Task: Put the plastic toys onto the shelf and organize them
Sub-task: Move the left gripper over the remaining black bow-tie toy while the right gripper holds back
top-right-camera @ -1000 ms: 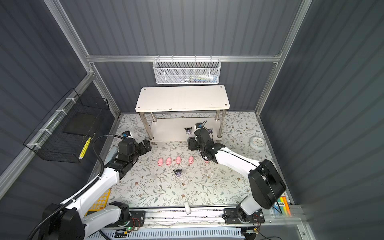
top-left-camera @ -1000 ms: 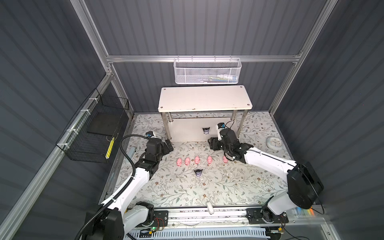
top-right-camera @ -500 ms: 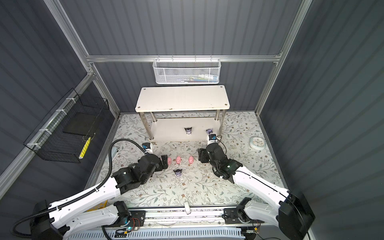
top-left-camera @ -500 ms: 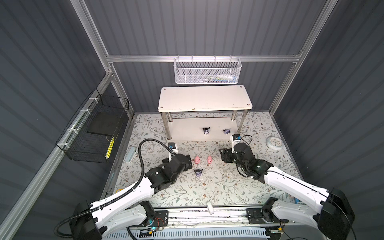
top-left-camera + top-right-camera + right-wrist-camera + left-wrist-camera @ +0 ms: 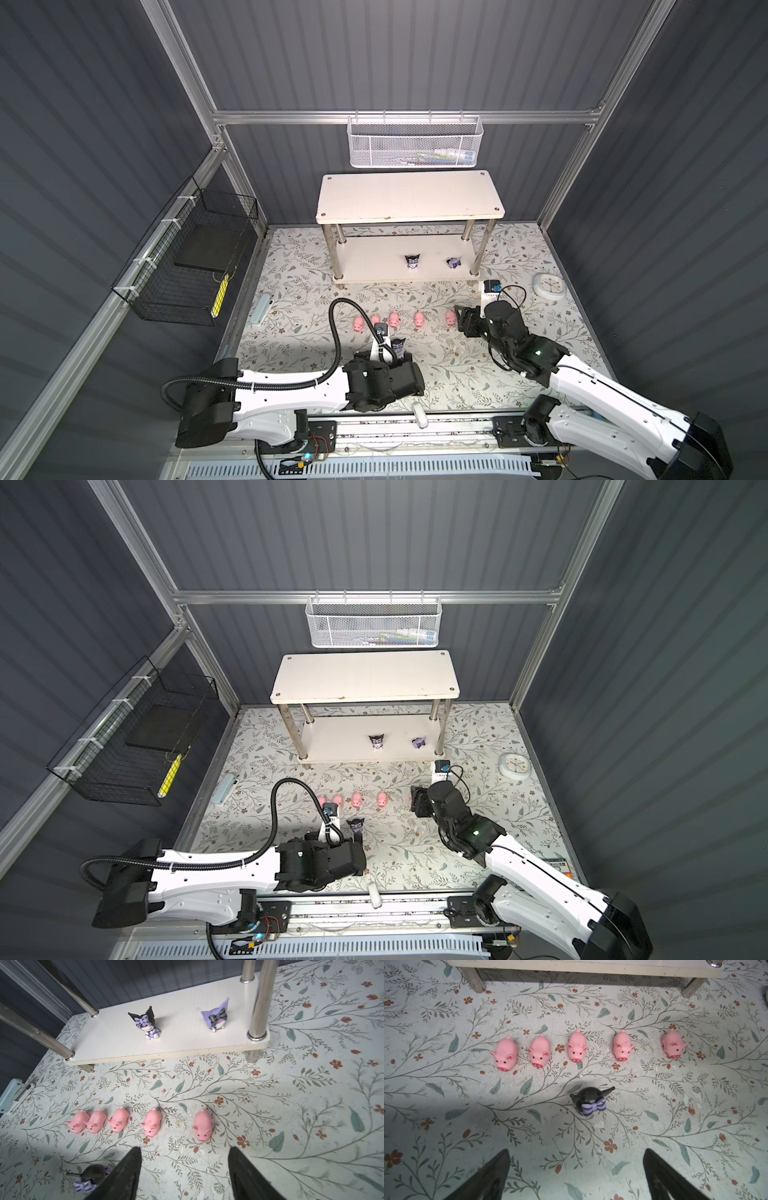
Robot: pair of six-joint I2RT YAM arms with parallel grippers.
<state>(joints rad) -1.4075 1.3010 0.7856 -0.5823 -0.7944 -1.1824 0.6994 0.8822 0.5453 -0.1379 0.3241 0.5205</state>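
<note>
Shelf: two-tier cream shelf stands far centre on the floral desk.
Lower tier: 2 black-and-purple figures. The dark figure is upright right of centre. The lilac figure is further right by the front right leg and looks tipped fwd.
Pigs: 5 pink pigs in a left-to-right row on the desk, just near of the shelf, snouts facing near. The left two sit close together. The rightmost pig is set a bit apart from the other 4.
Third figure: black w/ purple bow, upright on the desk, near of the pig row.
Left jaws: wide apart, nothing between them, fingertips well above the desk. They point at the third figure and are clear of it.
Right jaws: apart, nothing held, at the right end of the row. The rightmost pig lies just ahead of the gap, untouched.
</note>
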